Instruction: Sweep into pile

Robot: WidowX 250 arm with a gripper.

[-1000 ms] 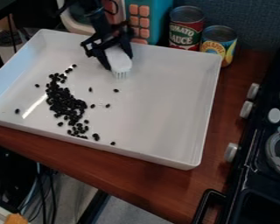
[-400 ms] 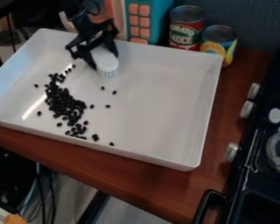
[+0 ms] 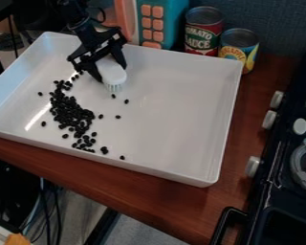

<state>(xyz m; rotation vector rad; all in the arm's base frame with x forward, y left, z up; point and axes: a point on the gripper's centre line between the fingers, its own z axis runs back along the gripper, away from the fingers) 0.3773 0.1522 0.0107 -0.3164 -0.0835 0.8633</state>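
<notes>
Gripping a white brush in my pincer, I tilt its long axis down and slightly rightward, bristles pointing toward the tray, near the black beans.

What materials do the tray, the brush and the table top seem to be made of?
The tray looks like smooth white plastic with some gloss: a bright streak shines on its floor. The brush seems plastic too, with a smooth, rounded white body; its pale bristles may be nylon. The table top is reddish brown with a soft sheen, perhaps varnished wood or laminate.
</notes>
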